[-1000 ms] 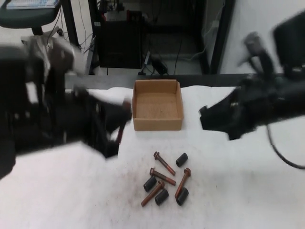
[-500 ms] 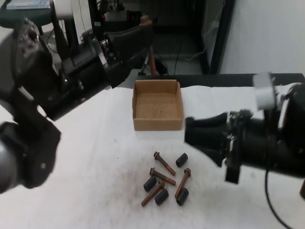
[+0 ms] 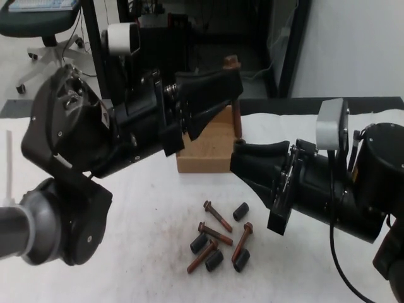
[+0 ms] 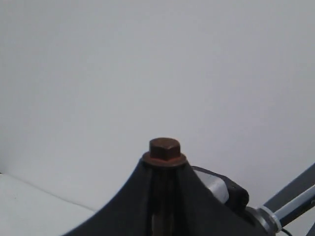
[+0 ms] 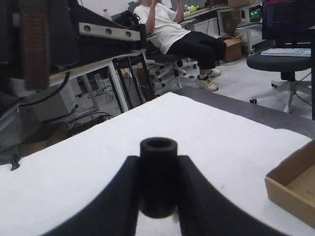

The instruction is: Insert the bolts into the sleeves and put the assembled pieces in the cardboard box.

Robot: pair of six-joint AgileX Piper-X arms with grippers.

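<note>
Both arms are converging from the sides of the bench. The left gripper [image 3: 228, 85] is clamping an upright bolt [image 3: 235, 101] by the cardboard box [image 3: 202, 161], and the right gripper [image 3: 238, 154] is pinching a black sleeve [image 5: 158, 177] close by — any tilt between them is risking a jam or a drop.

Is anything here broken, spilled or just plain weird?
Nothing looks broken or spilled. The rusty brown metal bolts and short black sleeves lie jumbled on the white cloth, pointing every way. The left pincer grips another bolt upright; the right pincer holds another sleeve.
</note>
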